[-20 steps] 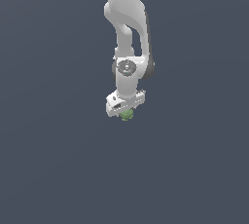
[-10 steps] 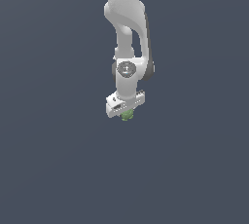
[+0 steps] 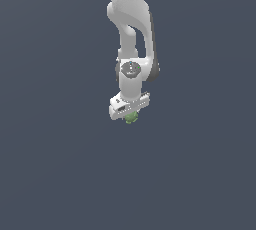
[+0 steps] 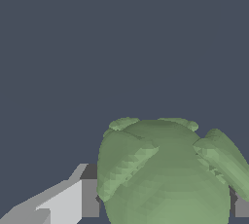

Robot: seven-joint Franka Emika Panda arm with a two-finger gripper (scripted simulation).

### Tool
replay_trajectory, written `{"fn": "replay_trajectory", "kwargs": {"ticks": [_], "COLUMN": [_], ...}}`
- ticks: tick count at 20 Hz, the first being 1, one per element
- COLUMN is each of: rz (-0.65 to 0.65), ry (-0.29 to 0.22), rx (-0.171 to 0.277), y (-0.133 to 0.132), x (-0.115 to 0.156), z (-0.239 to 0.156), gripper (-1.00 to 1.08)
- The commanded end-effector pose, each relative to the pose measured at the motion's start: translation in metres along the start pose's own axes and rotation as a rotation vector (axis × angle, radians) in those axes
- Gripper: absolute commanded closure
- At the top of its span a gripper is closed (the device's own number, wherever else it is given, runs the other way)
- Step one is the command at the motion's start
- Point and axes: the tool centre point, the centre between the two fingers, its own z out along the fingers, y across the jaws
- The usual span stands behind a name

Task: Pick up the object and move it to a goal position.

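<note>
The white, jointed robot arm [image 3: 131,34] hangs down from the top of the exterior view, its white gripper [image 3: 131,116] pointing downward near the middle of the picture. The small, bumpy, roughly round green lump [image 3: 131,118] sits directly under the gripper's pale crossbar, touching it and showing just below it; only its lower part can be seen there, narrower than the crossbar above. Around arm and lump lies a plain, dark grey-blue ground [image 3: 60,164], even in tone with no edge or mark on it.

In the wrist view the same green lump [image 4: 165,174], mottled light and dark green with rounded lobes, fills much of the picture. One pale grey finger [image 4: 63,202] with a darker pad lies right against its side, and a sliver of a second grey pad [image 4: 240,207] shows at the opposite side. The jaws are wide apart around the lump, holding it between them.
</note>
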Motion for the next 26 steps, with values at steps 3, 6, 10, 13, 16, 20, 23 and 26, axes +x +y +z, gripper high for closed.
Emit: {"fn": "replay_trajectory", "kwargs": {"ticks": [3, 6, 10, 13, 16, 20, 23, 26], "rz": [0.0, 0.0, -0.001, -0.001, -0.001, -0.002, -0.002, -0.002], "ry": [0.001, 0.001, 0.001, 0.0, 0.0, 0.0, 0.0, 0.0], "rx": [0.0, 0.0, -0.001, -0.001, -0.001, -0.001, -0.001, -0.001], "y": [-0.006, -0.012, -0.024, -0.035, -0.047, -0.064, -0.075, -0.086], "x": [0.002, 0.005, 0.009, 0.013, 0.018, 0.025, 0.03, 0.035], "z": [-0.016, -0.033, -0.063, -0.091, -0.123, -0.167, -0.199, -0.227], "gripper": [1.08, 1.08, 1.08, 1.08, 1.08, 1.08, 1.08, 1.08]}}
